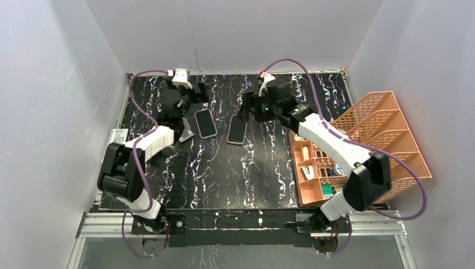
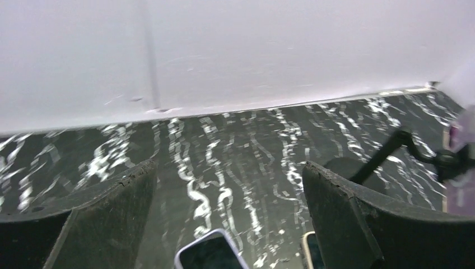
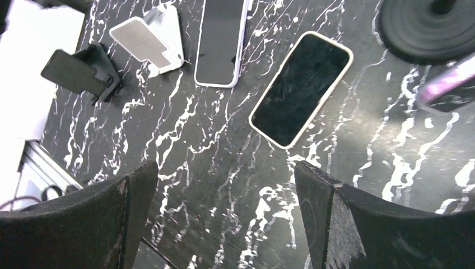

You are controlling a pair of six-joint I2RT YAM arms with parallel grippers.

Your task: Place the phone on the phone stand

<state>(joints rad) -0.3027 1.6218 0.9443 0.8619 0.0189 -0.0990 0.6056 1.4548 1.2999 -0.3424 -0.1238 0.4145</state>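
Observation:
Two phones lie flat and face up on the black marble table (image 1: 224, 168): one in a lavender case (image 1: 205, 123) and one in a cream case (image 1: 237, 129). A white phone stand (image 1: 186, 132) sits just left of the lavender phone. In the right wrist view I see the white stand (image 3: 147, 40), a black stand (image 3: 81, 73), the lavender phone (image 3: 220, 42) and the cream phone (image 3: 301, 88). My left gripper (image 1: 196, 93) is open and empty behind the lavender phone (image 2: 210, 255). My right gripper (image 1: 246, 110) is open and empty above the cream phone's far end.
A round black base (image 3: 431, 28) with a thin arm stands near the back, also in the left wrist view (image 2: 350, 168). An orange desk organizer (image 1: 364, 145) with small items fills the right side. White walls enclose the table on three sides.

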